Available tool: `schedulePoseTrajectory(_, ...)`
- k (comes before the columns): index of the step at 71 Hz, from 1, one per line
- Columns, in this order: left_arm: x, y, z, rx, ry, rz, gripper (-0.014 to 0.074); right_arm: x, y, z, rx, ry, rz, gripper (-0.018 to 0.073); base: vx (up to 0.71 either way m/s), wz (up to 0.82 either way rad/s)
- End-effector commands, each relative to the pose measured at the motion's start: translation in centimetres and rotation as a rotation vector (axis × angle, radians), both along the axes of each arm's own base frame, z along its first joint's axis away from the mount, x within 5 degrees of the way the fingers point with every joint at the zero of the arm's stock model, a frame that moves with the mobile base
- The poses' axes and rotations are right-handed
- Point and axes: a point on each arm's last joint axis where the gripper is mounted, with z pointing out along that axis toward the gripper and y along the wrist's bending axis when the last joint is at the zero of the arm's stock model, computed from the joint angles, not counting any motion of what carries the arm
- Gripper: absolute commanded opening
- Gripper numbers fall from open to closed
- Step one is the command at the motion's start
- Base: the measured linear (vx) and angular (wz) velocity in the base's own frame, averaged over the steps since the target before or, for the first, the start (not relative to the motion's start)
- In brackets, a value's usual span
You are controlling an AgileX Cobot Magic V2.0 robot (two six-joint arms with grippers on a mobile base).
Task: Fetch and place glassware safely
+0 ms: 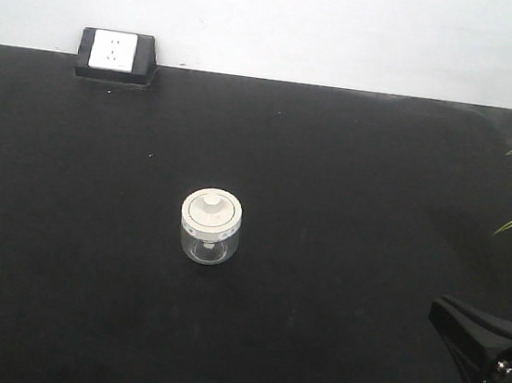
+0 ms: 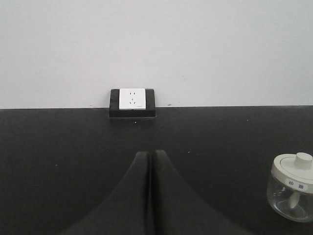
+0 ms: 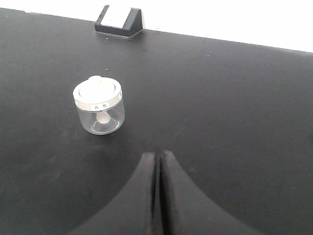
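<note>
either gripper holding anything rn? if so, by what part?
Nothing held. Left gripper and right gripper are shut and empty; the jar stands alone on the table.

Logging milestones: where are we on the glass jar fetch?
Nothing looks done: the glass jar stands upright, lid on, alone mid-table. Nothing in hand: the left gripper and right gripper are both shut and empty, clear of the jar. Left: approach, open, grasp, carry, set down.
</note>
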Motion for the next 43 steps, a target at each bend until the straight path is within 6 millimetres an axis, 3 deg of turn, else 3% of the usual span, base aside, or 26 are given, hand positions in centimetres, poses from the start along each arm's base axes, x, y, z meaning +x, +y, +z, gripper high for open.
schedulePoseTrajectory(1, 0.0, -0.3, 1.5, -0.057, -0.082, -0.031, -0.0007, 0.1, 0.3, 1.3, 0.039, -0.067, 0.021, -0.0003, 0.00, 0.00)
schedulePoseTrajectory(11, 0.0, -0.1, 1.5, -0.151, -0.074, -0.011, -0.0007, 0.1, 0.3, 1.3, 0.039, -0.067, 0.021, -0.0003, 0.00, 0.00)
schedulePoseTrajectory(31, -1.3, 0.1, 1.1, -0.031, -0.051, 0.011, -0.0007, 0.1, 0.3, 1.3, 0.039, -0.067, 0.021, -0.0003, 0.00, 0.00)
schedulePoseTrajectory(43, -2.3, 0.0, -1.5, -0.030, -0.023, 0.005, -0.0007, 0.1, 0.3, 1.3, 0.039, -0.067, 0.021, -0.0003, 0.00, 0.00)
